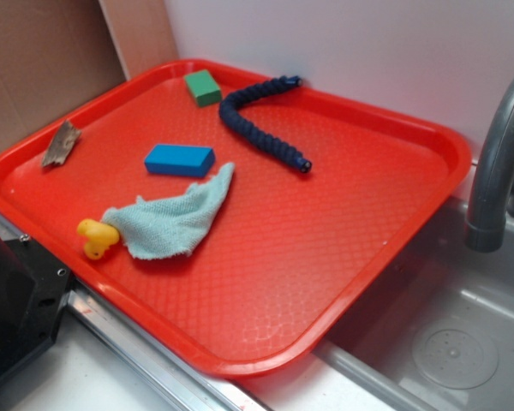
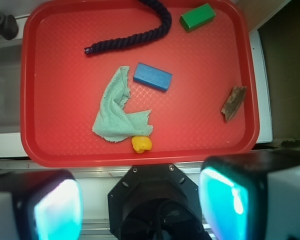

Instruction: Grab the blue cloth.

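Observation:
The blue cloth point(image 1: 176, 216) is a pale blue-green terry rag lying crumpled on the red tray point(image 1: 351, 223), near its front left; in the wrist view the cloth point(image 2: 119, 109) lies just left of the tray's middle. My gripper point(image 2: 146, 207) hangs high above the robot base, short of the tray's near edge. Its two fingers point(image 2: 57, 210) with teal pads stand wide apart with nothing between them. The gripper is out of the exterior view.
On the tray lie a bright blue block point(image 1: 179, 160), a yellow toy point(image 1: 97, 237) touching the cloth's corner, a navy braided rope point(image 1: 261, 128), a green block point(image 1: 203, 87) and a brown wood scrap point(image 1: 61, 144). A sink point(image 1: 450, 342) with a grey faucet point(image 1: 497, 163) lies right of the tray.

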You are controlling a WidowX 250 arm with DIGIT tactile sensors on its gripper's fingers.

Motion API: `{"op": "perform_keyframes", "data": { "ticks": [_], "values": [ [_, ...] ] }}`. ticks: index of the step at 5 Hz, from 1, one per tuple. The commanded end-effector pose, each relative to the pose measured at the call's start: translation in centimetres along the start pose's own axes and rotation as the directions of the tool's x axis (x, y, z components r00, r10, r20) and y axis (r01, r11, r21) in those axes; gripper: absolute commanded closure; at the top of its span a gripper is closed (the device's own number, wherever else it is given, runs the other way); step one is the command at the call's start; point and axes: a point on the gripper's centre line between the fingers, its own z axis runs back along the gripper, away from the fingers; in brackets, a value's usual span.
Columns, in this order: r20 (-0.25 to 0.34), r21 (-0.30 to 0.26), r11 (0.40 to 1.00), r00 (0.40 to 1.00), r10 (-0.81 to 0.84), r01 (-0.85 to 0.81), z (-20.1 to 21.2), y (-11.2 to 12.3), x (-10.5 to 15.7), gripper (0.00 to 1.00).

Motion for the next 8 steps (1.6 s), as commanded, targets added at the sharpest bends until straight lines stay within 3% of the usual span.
{"op": "perform_keyframes", "data": {
  "ticks": [1,2,3,4,7,8],
  "values": [
    [0.000,0.000,1.000,1.000,0.000,0.000,0.0,0.0,0.0,0.00],
    [-0.008,0.063,0.982,0.984,-0.179,0.179,-5.2,0.6,2.4,0.00],
    [0.079,0.116,0.916,0.916,-0.394,0.384,-10.0,-0.6,3.0,0.00],
    [0.080,0.009,0.875,0.872,-0.483,0.484,-14.6,-1.7,1.7,0.00],
    [-0.006,-0.038,0.820,0.820,-0.572,0.571,-20.3,-2.9,1.7,0.00],
    [-0.064,-0.061,0.790,0.787,-0.613,0.610,-22.2,-3.6,2.0,0.00]
  ]
}}
